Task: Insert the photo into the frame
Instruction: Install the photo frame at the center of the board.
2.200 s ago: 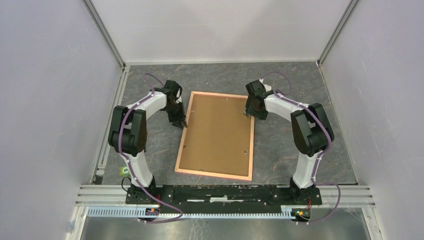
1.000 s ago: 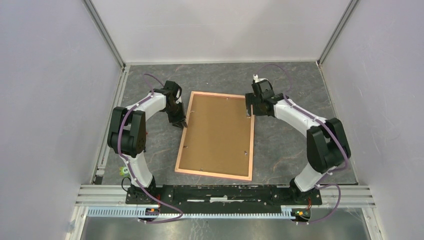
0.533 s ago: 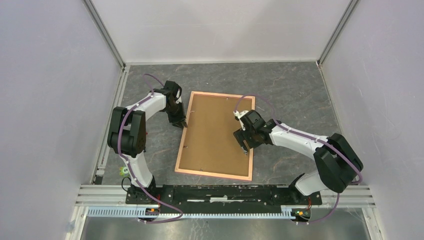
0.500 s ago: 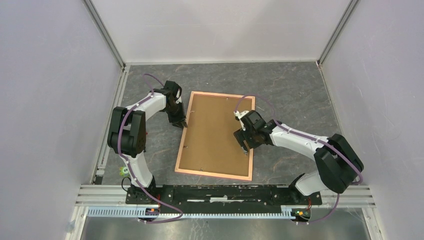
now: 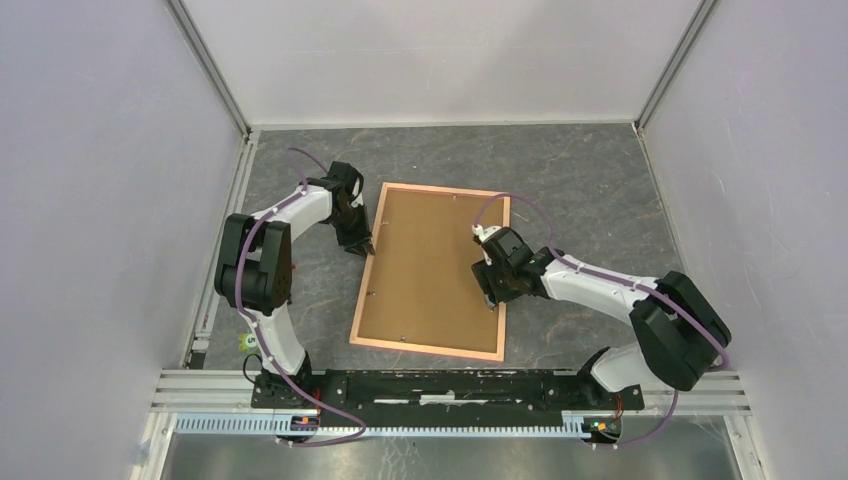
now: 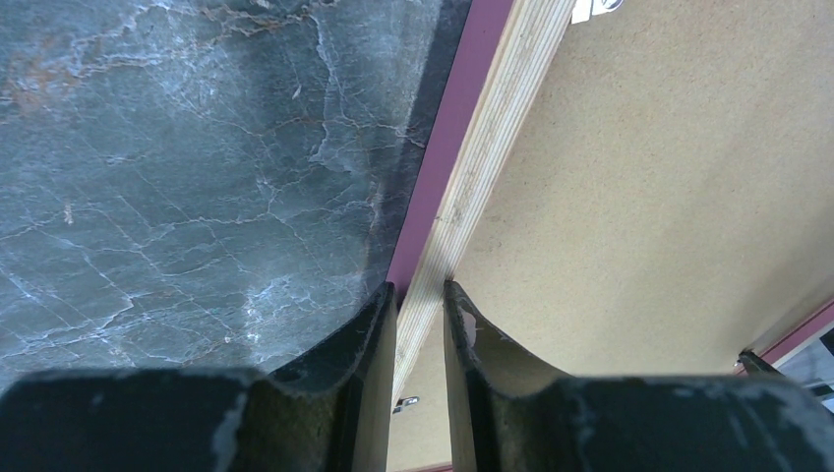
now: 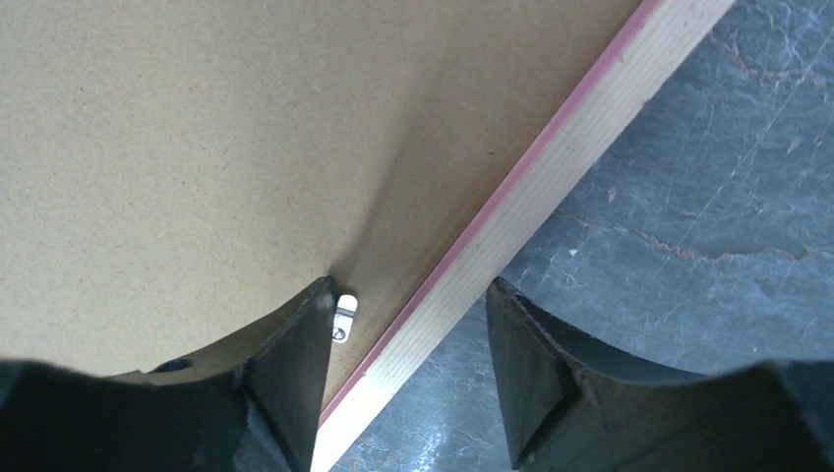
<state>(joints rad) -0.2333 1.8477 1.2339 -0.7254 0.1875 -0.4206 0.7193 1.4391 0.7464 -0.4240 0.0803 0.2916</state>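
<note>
Pinching thin salmon-pink wood frame (image 6: 474,162) w/ left gripper (image 6: 420,291), prob. steadying it. Straddling opp. rail w/ open right gripper (image 7: 408,287), beside small metal tab (image 7: 343,317).

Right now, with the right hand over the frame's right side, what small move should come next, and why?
Probably lower the right hand and nudge the small metal tab. Its open fingers straddle the frame's right rail, one tip right beside that tab on the backing board, while the left hand, shut on the left rail, steadies it. The photo is not visible.
</note>
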